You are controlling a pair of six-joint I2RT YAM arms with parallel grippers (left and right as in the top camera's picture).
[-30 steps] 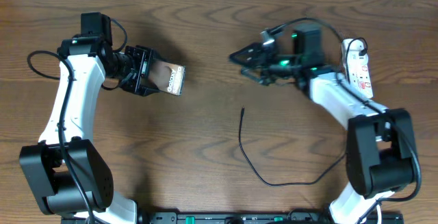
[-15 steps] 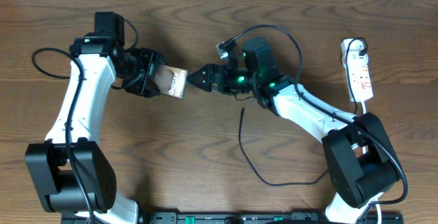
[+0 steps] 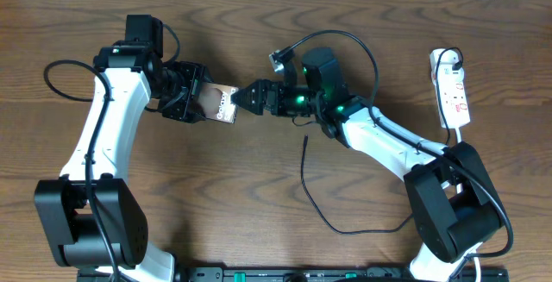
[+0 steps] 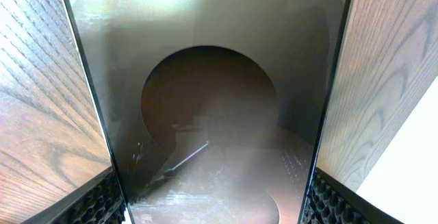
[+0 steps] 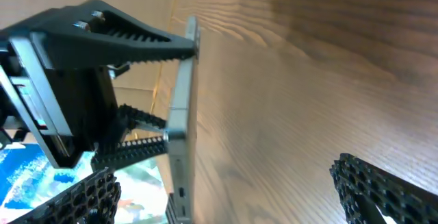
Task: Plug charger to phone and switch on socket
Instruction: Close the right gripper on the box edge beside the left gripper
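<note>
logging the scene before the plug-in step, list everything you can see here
phone: 1, dark with a brownish oval, held off the table left of centre
charger cable: 1, black, lying loose on the table right of centre, tip free
power strip: 1, white with red markings, far right of the table
table: 1, brown wood
left gripper: 1, black, shut on the phone
right gripper: 1, black, open, at the phone's right end
</note>
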